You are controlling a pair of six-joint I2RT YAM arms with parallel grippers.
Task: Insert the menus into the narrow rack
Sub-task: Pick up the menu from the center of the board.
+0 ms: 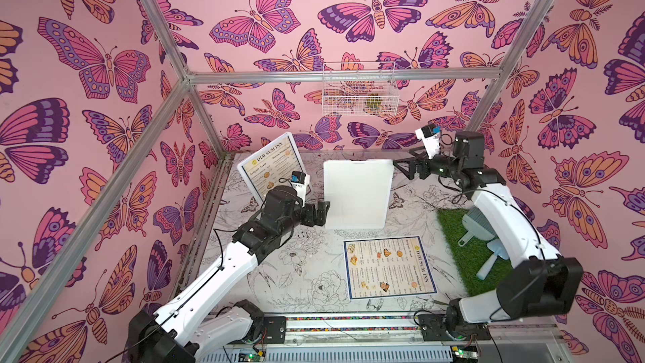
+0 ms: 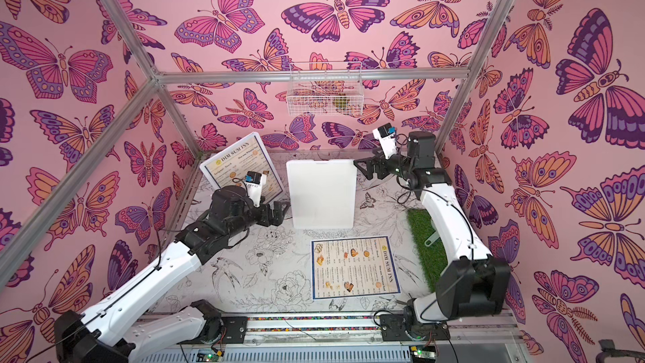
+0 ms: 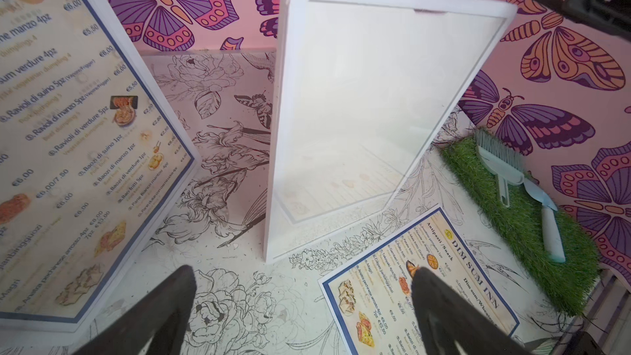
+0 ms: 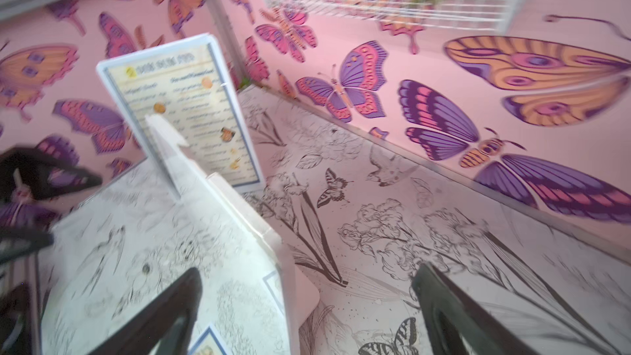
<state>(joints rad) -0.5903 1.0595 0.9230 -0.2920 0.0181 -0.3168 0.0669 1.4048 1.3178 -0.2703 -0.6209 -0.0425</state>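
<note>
An empty white upright rack [image 1: 356,197] [image 2: 321,193] stands mid-table. One menu [image 1: 389,268] [image 2: 354,267] lies flat in front of it, cream with a blue border. The other menu [image 1: 267,165] [image 2: 241,165] stands upright in a white frame at the back left. My left gripper [image 1: 326,209] [image 3: 304,269] is open beside the empty rack's left edge, holding nothing. My right gripper [image 1: 398,165] [image 4: 307,268] is open at the rack's upper right corner. In the right wrist view that rack [image 4: 211,216] shows edge-on, its corner between the open fingers.
A green turf mat [image 1: 453,235] with a small brush and a scraper lies at the right, partly under my right arm. A white wire basket [image 1: 359,89] hangs on the back wall. Pink butterfly walls and metal posts close in three sides.
</note>
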